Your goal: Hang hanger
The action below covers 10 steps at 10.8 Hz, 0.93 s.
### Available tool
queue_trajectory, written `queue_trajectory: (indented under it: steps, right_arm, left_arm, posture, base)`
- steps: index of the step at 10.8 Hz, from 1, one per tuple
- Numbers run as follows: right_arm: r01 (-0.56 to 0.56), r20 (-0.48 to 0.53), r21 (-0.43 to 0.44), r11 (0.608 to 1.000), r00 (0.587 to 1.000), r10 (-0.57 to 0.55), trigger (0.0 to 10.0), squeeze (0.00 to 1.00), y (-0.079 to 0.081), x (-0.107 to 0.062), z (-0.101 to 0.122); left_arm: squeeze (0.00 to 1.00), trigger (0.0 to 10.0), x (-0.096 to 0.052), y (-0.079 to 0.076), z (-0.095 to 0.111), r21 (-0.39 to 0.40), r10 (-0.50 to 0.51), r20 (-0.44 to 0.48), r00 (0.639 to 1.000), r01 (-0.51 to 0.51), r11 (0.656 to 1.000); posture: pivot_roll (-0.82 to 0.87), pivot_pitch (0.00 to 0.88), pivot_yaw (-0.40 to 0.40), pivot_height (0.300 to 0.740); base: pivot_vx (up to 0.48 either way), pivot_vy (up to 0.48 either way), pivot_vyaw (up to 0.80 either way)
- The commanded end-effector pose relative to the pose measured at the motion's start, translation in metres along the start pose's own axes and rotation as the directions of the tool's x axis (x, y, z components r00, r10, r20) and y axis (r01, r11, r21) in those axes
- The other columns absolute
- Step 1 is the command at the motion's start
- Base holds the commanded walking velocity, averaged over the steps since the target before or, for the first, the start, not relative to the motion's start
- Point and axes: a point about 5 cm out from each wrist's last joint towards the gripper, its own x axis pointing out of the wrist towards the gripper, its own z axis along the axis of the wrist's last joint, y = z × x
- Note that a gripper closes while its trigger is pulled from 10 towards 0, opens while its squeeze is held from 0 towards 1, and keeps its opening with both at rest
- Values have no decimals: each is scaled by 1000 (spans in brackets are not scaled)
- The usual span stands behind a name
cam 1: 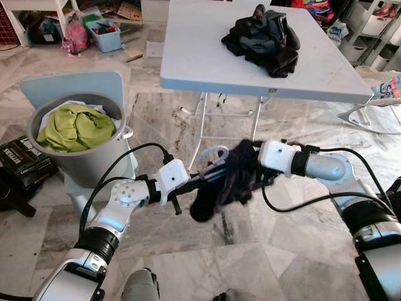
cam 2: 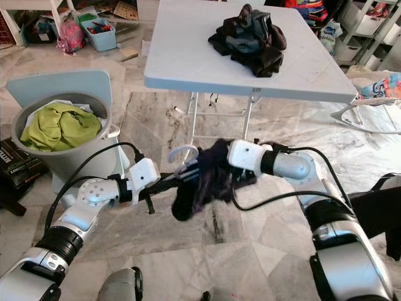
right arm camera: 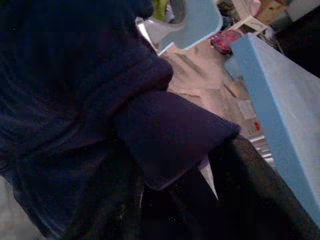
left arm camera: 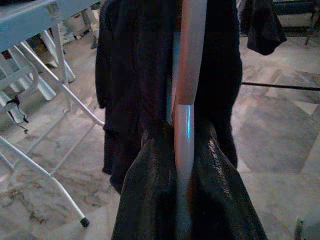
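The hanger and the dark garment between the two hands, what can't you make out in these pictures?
- Hanger: its white hook shows in the eye views; the dark garment covers the rest.
- Right hand: fingers buried in the garment, so open or shut is unclear; its wrist view is dark cloth up close.
- Left hand: its grip is too small and blurred in the eye views.
- Garment type: bunched, unreadable.
- Pile on the table: separate items indistinguishable.

White block lettering runs along the side of a black box (cam 1: pixel 24 160) on the floor beside the grey bucket (cam 1: pixel 81 164). The letters are too small and blurred to read.
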Motion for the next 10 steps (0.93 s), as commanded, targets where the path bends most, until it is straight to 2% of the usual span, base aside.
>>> queue_trajectory:
  steps: [1,4,8,10]
  right_arm:
    - [75,13,22,997,997,-76,10000,1000,-13,-1,3]
    - [95,13,94,991,995,-97,10000,1000,-13,-4,-1]
    - [240,3,165,957,970,-243,10000,1000,-24,-14,-4]
    - [330,-74,289,899,944,-322,10000,1000,-18,-26,-20]
  left_arm:
    - [0,0,2,1,3,2,18,16,1000,-19,1000]
    - [0,0,1,5,2,-8,61,19,998,-61,998]
    - [0,0,2,13,3,-24,150,26,988,-149,989]
    - [0,0,1,25,14,-26,245,71,967,-243,970]
  posture:
    - [-54,35,-63,740]
    - [-51,38,-61,740]
    - [-50,39,-61,740]
    - [-50,42,-67,740]
  base:
    - [0,0,0]
    - [0,0,0]
    - [0,0,0]
    - [0,0,0]
